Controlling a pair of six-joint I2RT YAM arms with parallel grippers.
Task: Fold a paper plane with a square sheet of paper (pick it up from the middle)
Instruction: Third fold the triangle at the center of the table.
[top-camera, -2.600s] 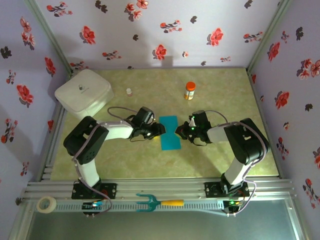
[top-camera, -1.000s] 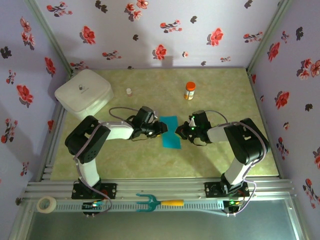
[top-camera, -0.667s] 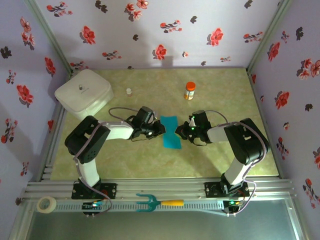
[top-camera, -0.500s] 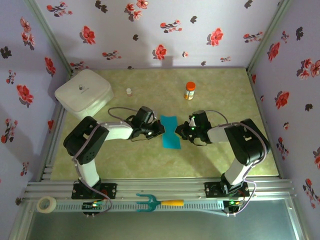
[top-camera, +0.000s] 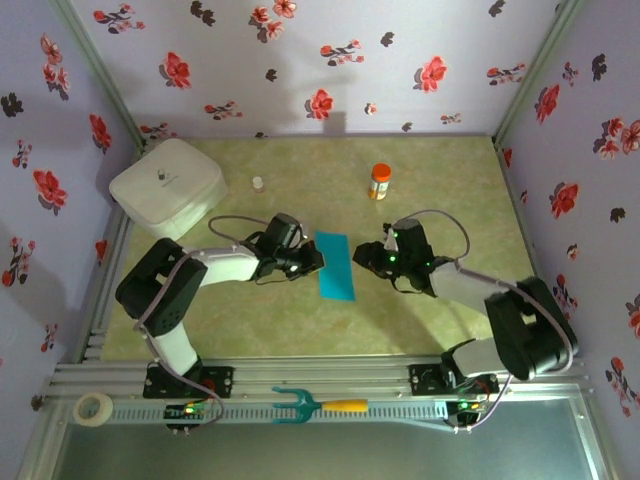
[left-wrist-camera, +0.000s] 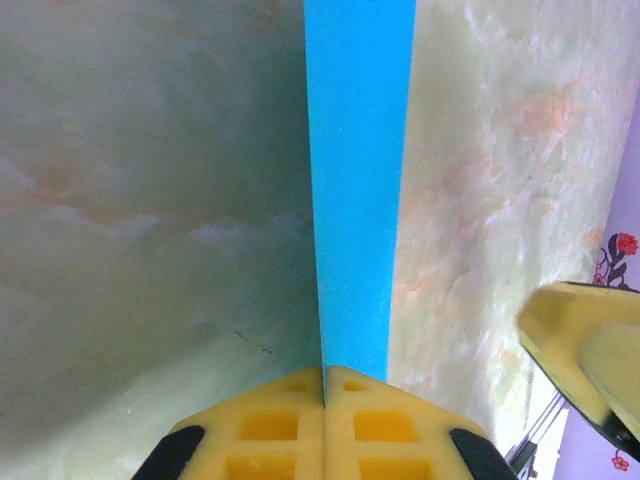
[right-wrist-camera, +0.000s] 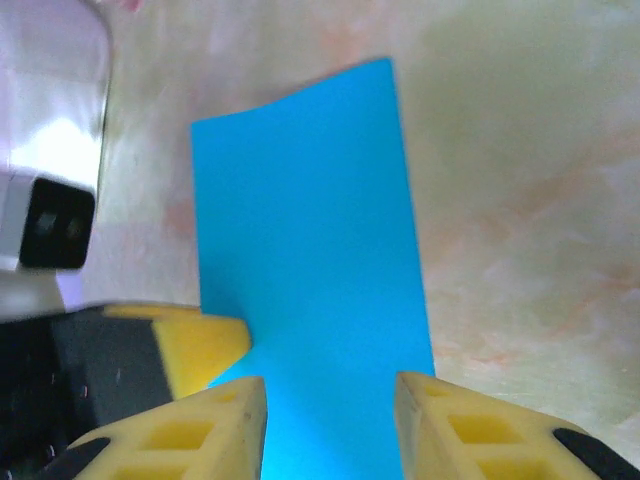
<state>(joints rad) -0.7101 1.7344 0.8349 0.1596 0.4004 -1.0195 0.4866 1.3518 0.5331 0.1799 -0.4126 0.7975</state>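
The square sheet of paper (top-camera: 335, 266) is teal-blue and shows as a narrow upright rectangle in the middle of the table. My left gripper (top-camera: 312, 262) is shut on the middle of its left edge. In the left wrist view the closed yellow fingertips (left-wrist-camera: 325, 385) pinch the sheet of paper (left-wrist-camera: 358, 180), which runs straight away from them. My right gripper (top-camera: 372, 258) stands open at the paper's right side. Its fingers (right-wrist-camera: 232, 425) straddle the sheet of paper (right-wrist-camera: 310, 230) without closing on it, and the gripper (right-wrist-camera: 330, 425) holds nothing.
A white rounded box (top-camera: 167, 185) sits at the back left. A small bottle (top-camera: 259, 184) and an orange-capped bottle (top-camera: 380, 181) stand behind the paper. On the front rail lie a teal pronged tool (top-camera: 300, 405) and a tape roll (top-camera: 94, 408).
My right gripper has opened and let go of the paper, and its arm has swung out to the right. My left gripper has closed on the paper's left edge. The paper looks about as wide as before.
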